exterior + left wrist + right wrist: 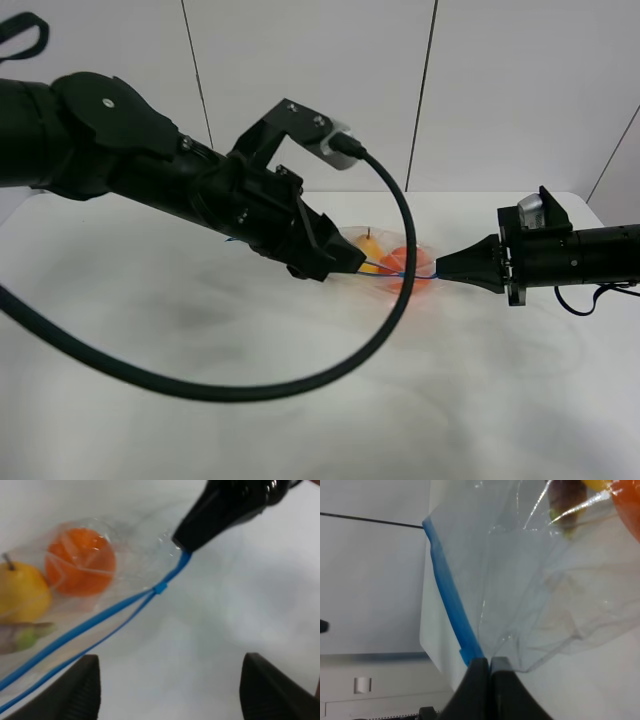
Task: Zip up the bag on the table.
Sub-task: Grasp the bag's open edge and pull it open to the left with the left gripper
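Pinning the zip end, other gripper hanging wide over the strip

I'm thinking the risk here is the bag [125, 565] slipping: my right gripper [487, 662] is squeezing its fingertips together on just the end of the blue zipper strip [100, 620], so a hard tug on the slider [160, 588] could be yanking that thin corner free, or dragging the orange [80, 562] and pear [20, 590] along the table [200, 400]. My left gripper [172, 687] is sitting spread wide, gripping nothing, with the unzipped strip running just ahead of its fingers. The bag is lying between my two grippers.
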Motion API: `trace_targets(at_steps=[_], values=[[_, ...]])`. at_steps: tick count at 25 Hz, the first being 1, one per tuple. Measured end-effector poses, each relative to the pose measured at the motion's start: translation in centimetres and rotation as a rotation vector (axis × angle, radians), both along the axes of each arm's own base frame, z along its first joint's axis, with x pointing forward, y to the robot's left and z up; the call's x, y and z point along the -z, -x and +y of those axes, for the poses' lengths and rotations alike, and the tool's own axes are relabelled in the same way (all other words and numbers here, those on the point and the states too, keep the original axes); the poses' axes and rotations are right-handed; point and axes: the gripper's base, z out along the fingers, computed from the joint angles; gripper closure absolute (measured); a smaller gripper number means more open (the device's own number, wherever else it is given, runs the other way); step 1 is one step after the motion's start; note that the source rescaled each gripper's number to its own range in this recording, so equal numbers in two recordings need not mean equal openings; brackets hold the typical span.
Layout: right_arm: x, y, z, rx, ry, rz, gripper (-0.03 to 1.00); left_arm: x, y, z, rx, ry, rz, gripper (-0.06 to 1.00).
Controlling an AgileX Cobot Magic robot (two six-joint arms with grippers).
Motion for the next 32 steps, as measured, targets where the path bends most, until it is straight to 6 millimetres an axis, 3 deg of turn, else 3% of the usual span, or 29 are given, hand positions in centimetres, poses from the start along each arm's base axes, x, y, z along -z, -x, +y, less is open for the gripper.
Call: trace_targets(at_steps=[7, 16, 24, 32], values=[[0.0, 0.0, 0.0, 0.0, 0.0, 0.0, 0.97, 2.2, 0.3, -3.0, 0.062, -0.047, -0.026, -0.01], [0.0, 0.0, 0.0, 0.0, 0.0, 0.0, 0.97, 3.3, -2.5, -6.2, 0.093, -0.04, -0.025, -0.01], [0.0, 0.0, 0.0, 0.003, -0.002, 0.0, 0.97, 3.8, -3.5, -7.1, 0.099, -0.036, -0.021, -0.01], [-0.2, -0.1, 0.1, 0.012, -0.024, -0.004, 0.97, 5.6, -4.2, -8.2, 0.104, -0.056, -0.002, -0.01]])
